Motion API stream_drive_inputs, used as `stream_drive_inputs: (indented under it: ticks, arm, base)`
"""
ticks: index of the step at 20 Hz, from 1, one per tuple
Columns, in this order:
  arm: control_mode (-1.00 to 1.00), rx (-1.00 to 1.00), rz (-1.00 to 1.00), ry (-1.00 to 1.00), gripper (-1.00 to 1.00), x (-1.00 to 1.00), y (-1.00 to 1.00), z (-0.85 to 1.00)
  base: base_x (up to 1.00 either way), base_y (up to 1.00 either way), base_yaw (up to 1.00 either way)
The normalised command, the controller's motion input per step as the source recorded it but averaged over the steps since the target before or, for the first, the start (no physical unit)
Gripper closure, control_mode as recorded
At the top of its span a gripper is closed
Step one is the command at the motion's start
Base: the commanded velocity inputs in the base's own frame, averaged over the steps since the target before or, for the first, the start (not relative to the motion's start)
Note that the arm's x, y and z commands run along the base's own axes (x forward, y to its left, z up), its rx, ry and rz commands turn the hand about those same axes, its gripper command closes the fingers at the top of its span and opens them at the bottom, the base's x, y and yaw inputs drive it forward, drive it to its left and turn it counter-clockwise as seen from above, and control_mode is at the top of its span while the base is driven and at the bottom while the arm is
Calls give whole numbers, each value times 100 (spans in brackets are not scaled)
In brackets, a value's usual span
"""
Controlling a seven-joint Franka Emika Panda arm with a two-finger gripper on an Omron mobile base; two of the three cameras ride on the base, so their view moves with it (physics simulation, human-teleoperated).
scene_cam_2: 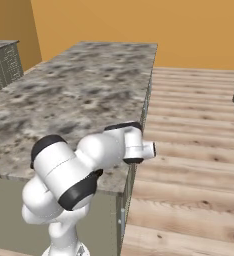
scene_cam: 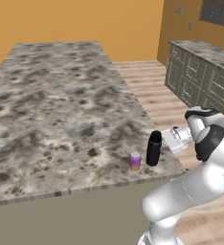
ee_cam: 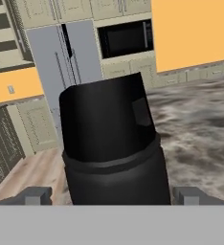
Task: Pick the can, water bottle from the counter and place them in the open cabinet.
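The black water bottle (scene_cam: 153, 148) stands upright near the counter's (scene_cam: 61, 110) front right corner. The purple-and-orange can (scene_cam: 135, 161) stands just to its left, close to the front edge. My gripper (scene_cam: 162, 142) reaches in from the right at the bottle's upper half. In the hand view the water bottle (ee_cam: 111, 148) sits between my two fingertips (ee_cam: 37, 195), and my gripper (ee_cam: 113, 196) is open with a small gap on each side. What looks like the open cabinet (ee_cam: 3, 36), with beige shelves, shows at the top left.
A grey double-door fridge (ee_cam: 61, 62) and a dark built-in microwave (ee_cam: 126, 38) stand beyond the counter. Olive base cabinets (scene_cam: 200, 76) under a second countertop line the right wall. Wooden floor (scene_cam_2: 199, 150) runs beside the counter (scene_cam_2: 79, 90).
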Motion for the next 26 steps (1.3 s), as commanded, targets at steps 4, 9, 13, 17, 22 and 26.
stream_drive_inputs:
  ticks: [4, 9, 13, 17, 22, 26]
  arm:
    - [-100, 0, 2, 0, -100, 0, 16, -1]
    - [-100, 0, 1, 0, 100, -1, 9, -4]
    - [-100, 0, 0, 0, 100, 0, 0, 0]
    - [-100, 0, -2, 0, 100, -17, -37, 33]
    - [-100, 0, -6, 0, 100, -25, -18, 60]
    - [-100, 0, -2, 0, 100, -33, -2, 64]
  base:
    - [0, 0, 0]
    - [0, 0, 0]
    - [0, 0, 0]
    - [0, 0, 0]
    - [0, 0, 0]
    - [0, 0, 0]
